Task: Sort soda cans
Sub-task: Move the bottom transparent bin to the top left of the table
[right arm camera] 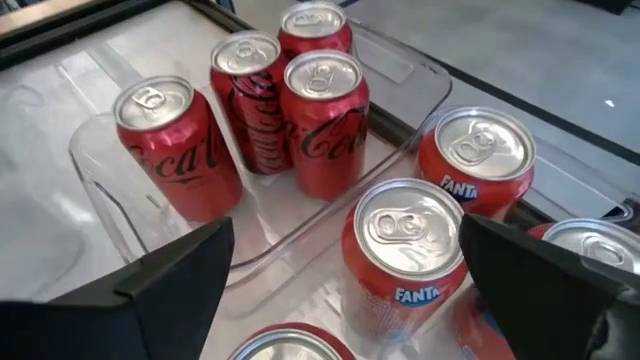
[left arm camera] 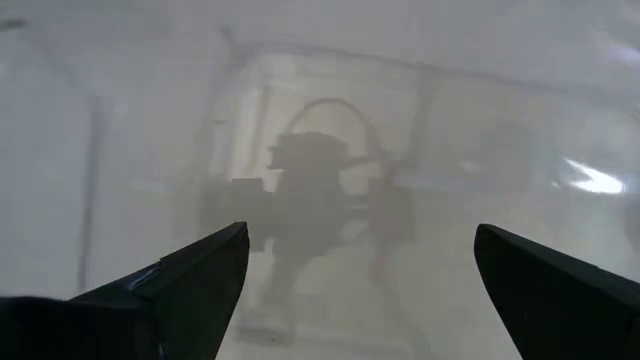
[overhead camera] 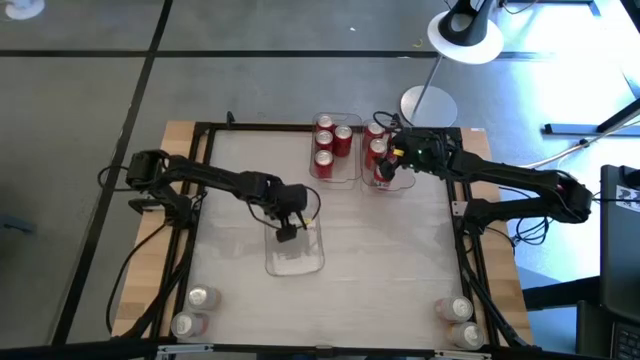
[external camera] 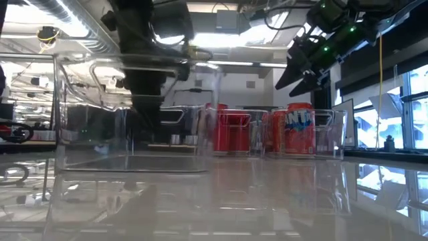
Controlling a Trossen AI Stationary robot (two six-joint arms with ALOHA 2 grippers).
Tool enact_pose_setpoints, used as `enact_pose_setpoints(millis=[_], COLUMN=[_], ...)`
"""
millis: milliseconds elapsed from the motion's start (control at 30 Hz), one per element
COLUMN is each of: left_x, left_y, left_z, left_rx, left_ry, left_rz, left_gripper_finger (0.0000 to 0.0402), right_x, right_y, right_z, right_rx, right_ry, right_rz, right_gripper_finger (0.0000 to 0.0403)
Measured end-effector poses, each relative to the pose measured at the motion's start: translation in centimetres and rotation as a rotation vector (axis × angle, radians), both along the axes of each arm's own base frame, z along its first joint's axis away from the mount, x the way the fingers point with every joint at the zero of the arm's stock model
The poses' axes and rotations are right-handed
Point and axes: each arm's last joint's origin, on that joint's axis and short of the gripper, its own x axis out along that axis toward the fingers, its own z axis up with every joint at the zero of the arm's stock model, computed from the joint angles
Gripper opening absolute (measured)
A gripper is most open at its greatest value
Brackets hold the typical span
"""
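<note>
Several red Coca-Cola cans (right arm camera: 320,120) stand upright in a clear bin (overhead camera: 335,170) at the table's far middle. Orange-red Fanta cans (right arm camera: 405,250) stand in a second clear bin (overhead camera: 402,186) just to its right. My right gripper (right arm camera: 347,225) hovers open above the Fanta cans (external camera: 299,128), one can top lying between its fingers below them. My left gripper (overhead camera: 288,233) is open over an empty clear bin (overhead camera: 296,258) at the table's middle, looking down at the bin floor (left arm camera: 360,235). Two silver-topped cans (overhead camera: 200,298) stand at the near left corner and two (overhead camera: 456,310) at the near right.
The black frame rail (overhead camera: 300,127) runs around the table top. A white lamp base (overhead camera: 428,104) stands beyond the far edge. Bare table top (overhead camera: 390,260) lies between the empty bin and the near right cans.
</note>
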Motion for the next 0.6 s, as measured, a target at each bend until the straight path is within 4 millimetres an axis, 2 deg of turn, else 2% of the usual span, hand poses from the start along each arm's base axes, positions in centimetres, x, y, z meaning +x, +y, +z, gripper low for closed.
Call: enact_pose_setpoints(millis=[167,600], left_x=[-0.4,-1.3], left_y=[1.8,6.8], left_z=[-0.1,-0.1], left_rx=[0.081,0.231], left_ry=[0.03,0.079], left_rz=[0.102,0.192], left_gripper_finger=[0.0373,0.0373], right_x=[0.2,0.2], right_y=[-0.1,-0.1], right_z=[-0.3,-0.2], right_rx=[0.02,0.017], right_ry=[0.005,-0.001], right_rz=[-0.005,-0.004], right_gripper_finger=[0.0388,0.0388])
